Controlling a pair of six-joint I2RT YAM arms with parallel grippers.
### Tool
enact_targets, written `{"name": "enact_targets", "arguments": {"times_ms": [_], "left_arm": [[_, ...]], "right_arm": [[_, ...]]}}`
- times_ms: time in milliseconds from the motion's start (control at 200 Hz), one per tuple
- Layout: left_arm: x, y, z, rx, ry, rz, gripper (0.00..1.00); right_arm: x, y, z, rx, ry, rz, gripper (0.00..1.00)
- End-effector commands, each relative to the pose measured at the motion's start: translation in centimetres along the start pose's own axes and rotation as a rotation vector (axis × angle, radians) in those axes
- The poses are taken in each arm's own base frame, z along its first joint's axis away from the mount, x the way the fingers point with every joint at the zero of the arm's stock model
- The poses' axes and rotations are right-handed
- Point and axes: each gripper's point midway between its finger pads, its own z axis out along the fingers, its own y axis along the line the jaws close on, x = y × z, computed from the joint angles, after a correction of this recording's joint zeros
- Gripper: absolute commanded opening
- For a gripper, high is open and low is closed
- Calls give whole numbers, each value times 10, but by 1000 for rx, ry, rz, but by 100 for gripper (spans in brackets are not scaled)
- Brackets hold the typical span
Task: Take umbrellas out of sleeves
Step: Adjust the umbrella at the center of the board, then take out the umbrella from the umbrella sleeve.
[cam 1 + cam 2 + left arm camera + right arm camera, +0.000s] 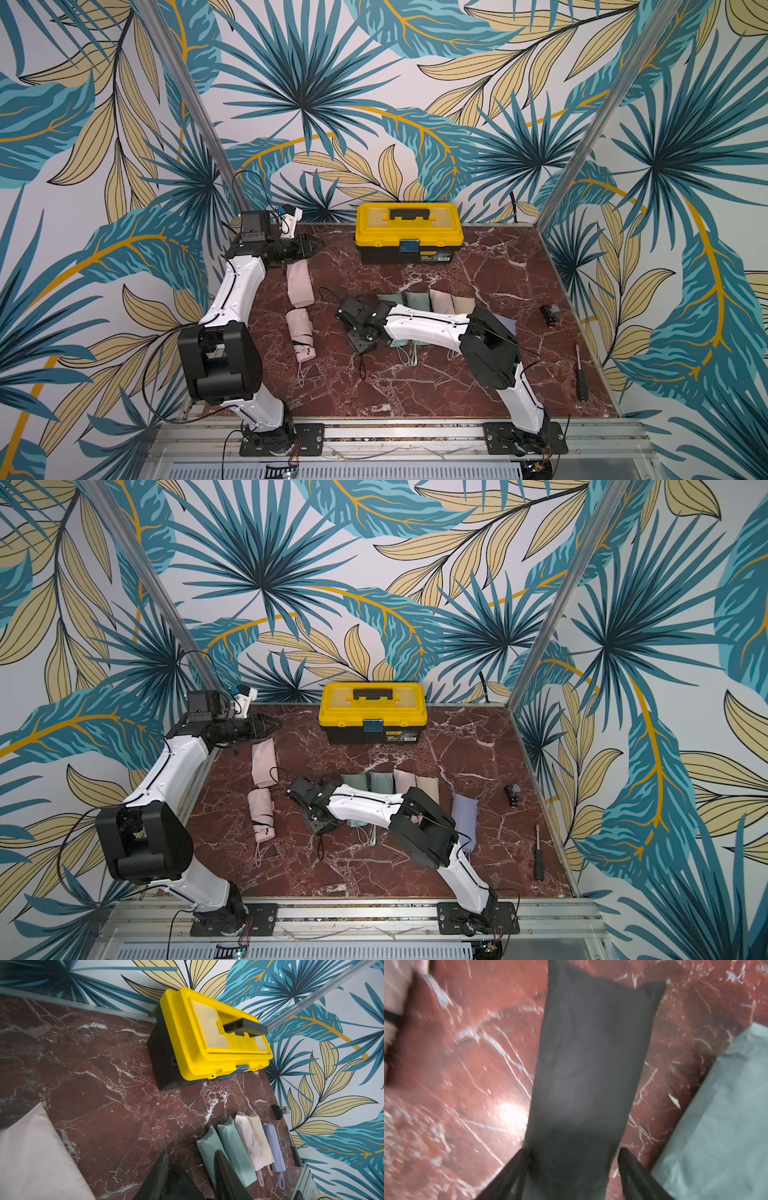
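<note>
Now, black sleeve (591, 1053) dead ahead of right gripper (573, 1150), long axis in line; jaws spread astride near end, not clamped. Left gripper (192, 1152) part-open, empty, well apart.

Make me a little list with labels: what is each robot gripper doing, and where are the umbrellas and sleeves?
left gripper: open, holding nothing, raised near the far end of the pink sleeve
right gripper: open, fingers either side of the black sleeve
pink umbrella: out, lying by the flat pink sleeve
row of covered umbrellas: two mint, pink, beige, lilac
toolbox: lid shut, at the back
</note>
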Motion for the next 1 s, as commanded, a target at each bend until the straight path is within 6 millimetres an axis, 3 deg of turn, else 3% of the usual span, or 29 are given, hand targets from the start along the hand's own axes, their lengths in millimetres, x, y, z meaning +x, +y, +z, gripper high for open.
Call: {"name": "enact_targets", "arguments": {"times_ms": [0,160,335,731,991], "left_arm": [[2,0,3,-4,-2,19,39],[-1,-4,1,3,-8,22,38],[-3,-8,-2,5,-16,29,38],[-3,-8,-1,11,-14,23,38],[-3,-7,1,17,-10,16,38]], "right_arm": [[6,-12,-30,-2,-32,37,73],[33,15,-47,-133,-38,158,72],[59,37,-41,-122,-11,165,71],[82,15,-19,26,34,160,62],[106,14,-6,10,79,202,49]]}}
